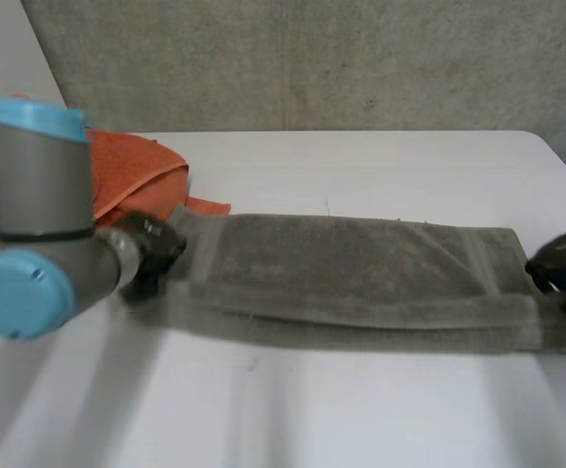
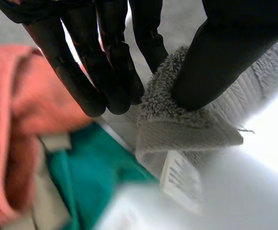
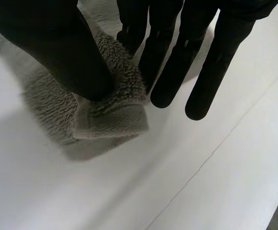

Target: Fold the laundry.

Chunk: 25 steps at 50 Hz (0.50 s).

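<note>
- Head view: one long grey terry towel (image 1: pixel 360 278), folded lengthwise, lies across the middle of the frame on the white table (image 1: pixel 360 419). One orange cloth (image 1: pixel 136 175) is bunched at the upper left. The left hand (image 1: pixel 151 253) is at the towel's left end, and the right hand (image 1: pixel 565 268) is at its right end.
- Left wrist view: the left hand (image 2: pixel 105 62) pinches a towel corner between thumb and one finger. One white label (image 2: pixel 182 175) and one green cloth (image 2: pixel 95 177) are near.
- Right wrist view: the right hand (image 3: pixel 172 52) pinches the other end's corner the same way, with its other fingers straight.
</note>
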Each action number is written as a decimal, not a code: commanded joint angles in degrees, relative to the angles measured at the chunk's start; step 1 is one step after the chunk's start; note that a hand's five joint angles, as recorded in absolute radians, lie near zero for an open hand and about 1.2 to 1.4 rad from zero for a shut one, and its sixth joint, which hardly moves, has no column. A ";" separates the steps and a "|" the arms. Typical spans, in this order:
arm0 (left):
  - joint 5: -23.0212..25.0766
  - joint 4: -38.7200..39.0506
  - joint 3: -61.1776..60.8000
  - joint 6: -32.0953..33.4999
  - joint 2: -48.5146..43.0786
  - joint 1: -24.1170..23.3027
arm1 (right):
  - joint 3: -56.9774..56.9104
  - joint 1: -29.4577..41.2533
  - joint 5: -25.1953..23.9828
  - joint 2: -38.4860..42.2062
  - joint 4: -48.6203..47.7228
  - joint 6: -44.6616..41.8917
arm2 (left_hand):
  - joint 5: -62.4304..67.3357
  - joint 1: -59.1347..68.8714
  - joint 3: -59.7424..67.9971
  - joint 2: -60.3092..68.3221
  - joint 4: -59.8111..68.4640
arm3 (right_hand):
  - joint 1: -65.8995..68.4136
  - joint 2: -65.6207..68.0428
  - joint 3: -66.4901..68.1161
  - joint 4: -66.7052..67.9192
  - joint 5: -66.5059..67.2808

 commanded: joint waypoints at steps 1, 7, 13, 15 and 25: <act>-3.15 -0.50 23.02 -3.66 -14.51 -0.97 | -10.55 3.15 1.77 8.66 -6.25 8.26 | 14.01 13.54 11.81 11.38 11.51 | 15.46 12.64 11.80 11.59 12.28; -7.20 -1.21 38.76 -3.23 -24.89 -1.14 | -16.09 4.91 2.92 14.02 -12.57 8.97 | 14.01 13.54 11.81 11.38 11.51 | 15.46 12.64 11.80 11.59 12.28; -6.50 0.19 47.46 -0.95 -30.69 -1.93 | -19.34 5.96 4.06 17.54 -19.16 9.93 | 14.01 13.54 11.81 11.38 11.51 | 15.46 12.64 11.80 11.59 12.28; -5.97 1.51 48.26 -0.33 -31.66 -2.02 | -20.57 6.58 4.67 18.86 -21.62 10.55 | 14.01 13.54 11.81 11.38 11.51 | 15.46 12.64 11.80 11.59 12.28; -6.41 14.51 42.49 0.64 -28.26 -2.82 | -20.06 7.37 8.11 16.86 -24.10 18.27 | -55.99 -56.46 -58.19 -58.62 -58.49 | -54.54 -57.36 -58.20 -58.41 -57.72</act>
